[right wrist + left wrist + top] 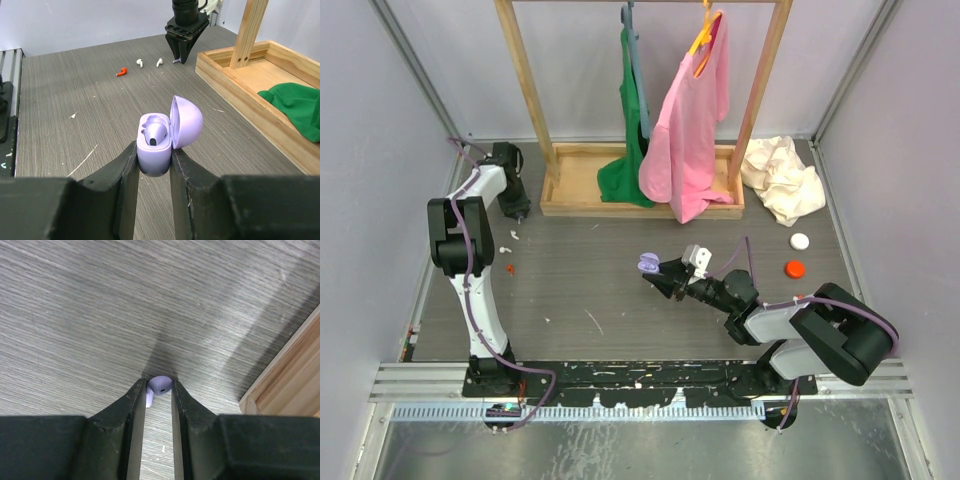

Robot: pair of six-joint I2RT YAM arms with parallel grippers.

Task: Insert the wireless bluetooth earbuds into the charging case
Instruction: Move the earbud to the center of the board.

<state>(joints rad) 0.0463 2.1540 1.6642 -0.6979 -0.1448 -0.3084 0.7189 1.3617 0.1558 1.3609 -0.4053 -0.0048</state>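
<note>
My right gripper (155,157) is shut on the open lavender charging case (154,147), held above the table with its lid (187,121) hinged up to the right. One lavender earbud (155,134) sits in the case. The case shows mid-table in the top view (648,263). My left gripper (159,389) is shut on a second lavender earbud (160,384), pinched at the fingertips just above the table. It stands at the far left (521,212) beside the wooden rack base, and also shows in the right wrist view (181,54).
Two white earbuds (140,62) (159,62) and a small red piece (122,71) lie near the left gripper. A wooden clothes rack base (575,185) holds hanging green and pink garments (685,130). A cream cloth (782,178), white cap (800,241) and red cap (794,267) lie at right.
</note>
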